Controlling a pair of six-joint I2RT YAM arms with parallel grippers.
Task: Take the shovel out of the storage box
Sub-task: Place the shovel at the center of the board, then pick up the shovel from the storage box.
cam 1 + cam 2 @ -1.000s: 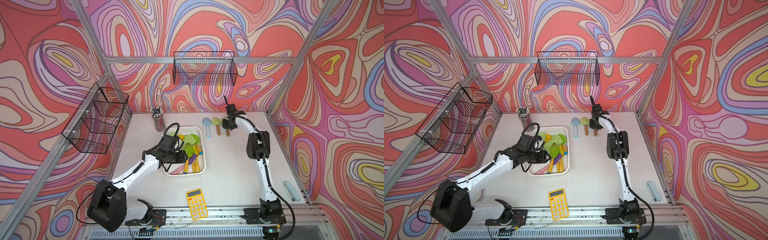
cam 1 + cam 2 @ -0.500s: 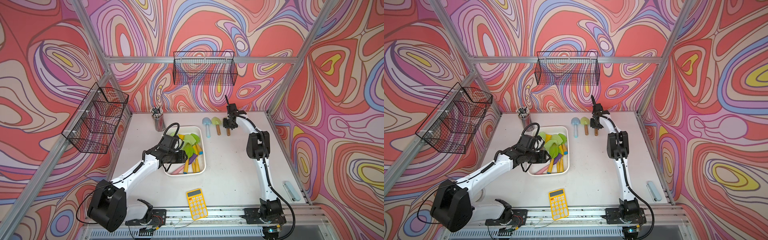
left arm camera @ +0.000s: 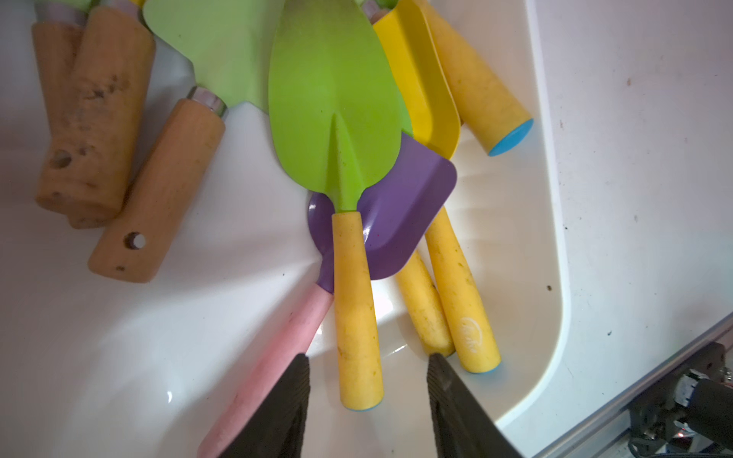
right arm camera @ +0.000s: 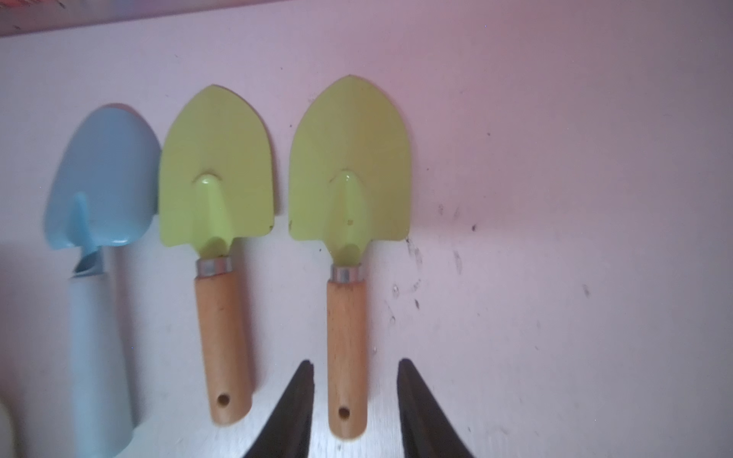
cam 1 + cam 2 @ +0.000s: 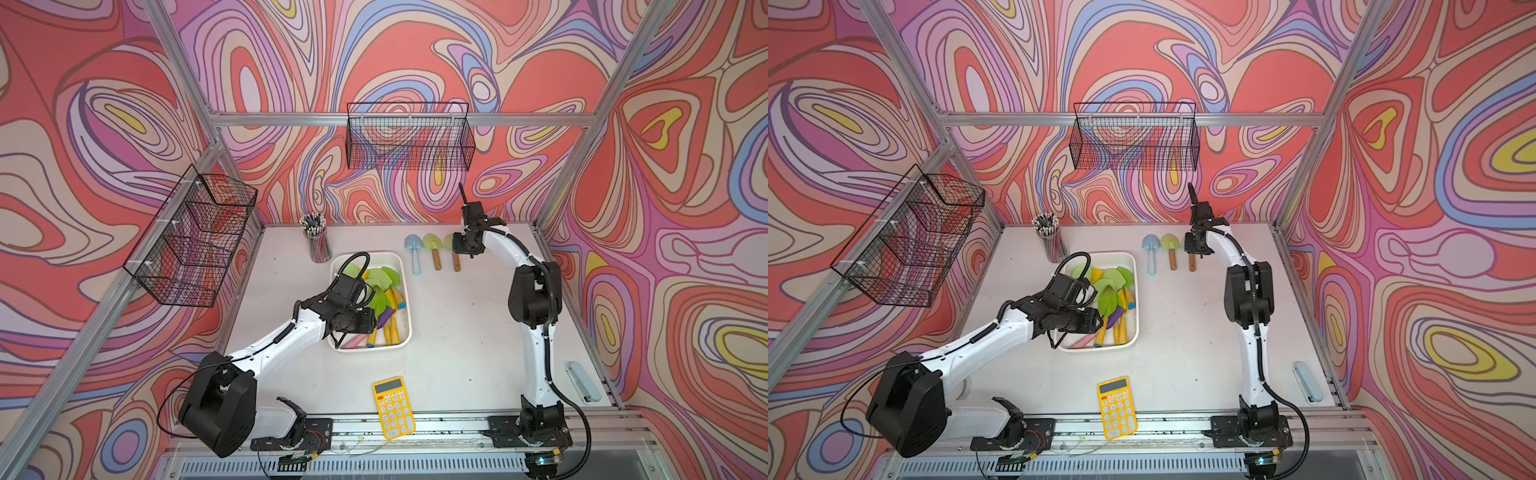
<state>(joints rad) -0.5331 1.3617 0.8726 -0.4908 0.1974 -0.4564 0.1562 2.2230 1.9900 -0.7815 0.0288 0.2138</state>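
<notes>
Three shovels [image 5: 434, 249] on table [image 5: 457, 332] beyond storage box [image 5: 376, 348]

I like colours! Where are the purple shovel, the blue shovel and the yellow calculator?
purple shovel [image 3: 408, 214]: left wrist view, its blade.
blue shovel [image 4: 103, 174]: right wrist view, its blade.
yellow calculator [image 5: 394, 411]: a top view, its keys.

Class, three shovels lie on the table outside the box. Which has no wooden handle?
The blue shovel, its handle pale blue too; both green shovels have wooden handles.
</notes>
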